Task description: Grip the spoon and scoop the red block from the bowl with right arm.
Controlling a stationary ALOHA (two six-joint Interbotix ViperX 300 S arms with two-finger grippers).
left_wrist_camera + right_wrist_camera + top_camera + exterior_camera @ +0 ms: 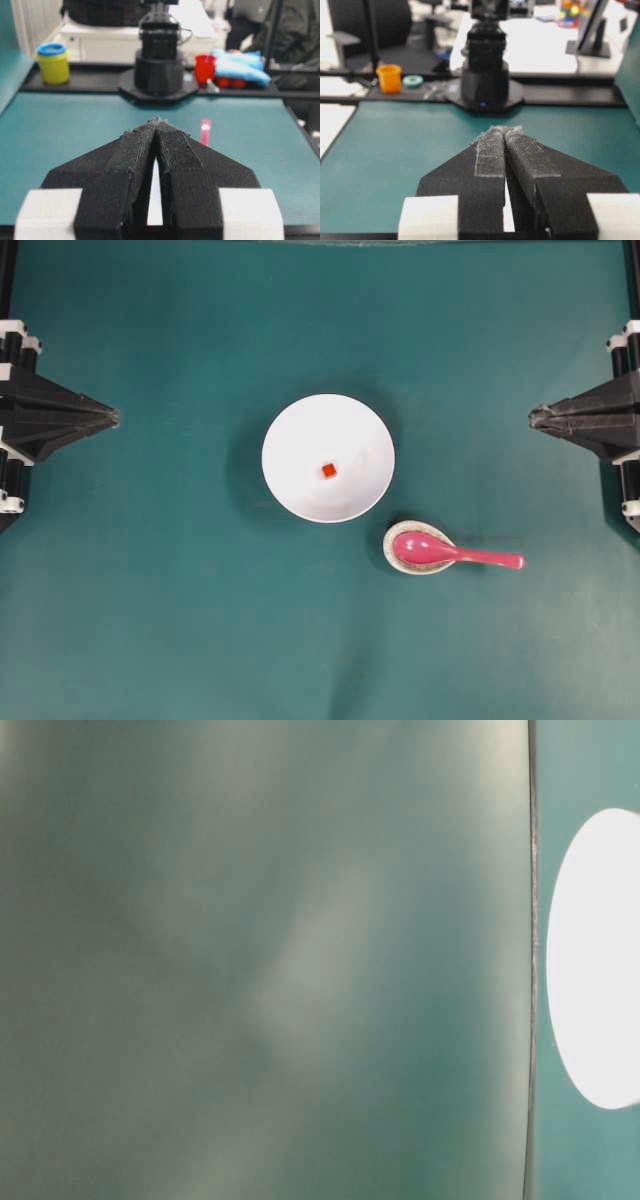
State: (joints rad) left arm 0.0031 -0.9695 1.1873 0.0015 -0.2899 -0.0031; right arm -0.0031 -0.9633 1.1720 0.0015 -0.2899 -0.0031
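The glossy magenta-pink soup spoon point(455, 554) lies handle toward the right gripper point(534, 418), which is nearer. Both grippers' jaws are closed, empty.

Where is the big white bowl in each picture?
Overhead: the bowl sits mid-table, red block inside.
Table-level: a blurry white oval at the right edge, likely the bowl.
Left wrist: only a white sliver, probably the bowl, behind the shut left gripper.
Right wrist: similar white sliver behind the right gripper.
Shared landmark: the green table.
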